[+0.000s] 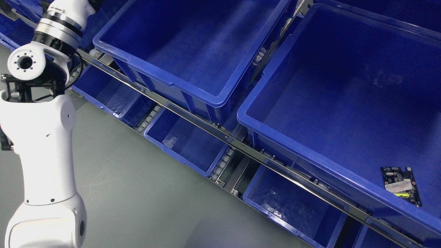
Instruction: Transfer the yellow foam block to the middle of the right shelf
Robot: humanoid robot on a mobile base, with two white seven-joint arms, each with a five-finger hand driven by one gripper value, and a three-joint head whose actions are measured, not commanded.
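Left hand out of frame, so its grip cannot be judged; only the left arm (44,137) rises along the picture's left. Yellow foam block not visible. Blue bins (193,44) sit on the shelf rail (220,132); a circuit board (401,185) lies in the right bin (344,103)
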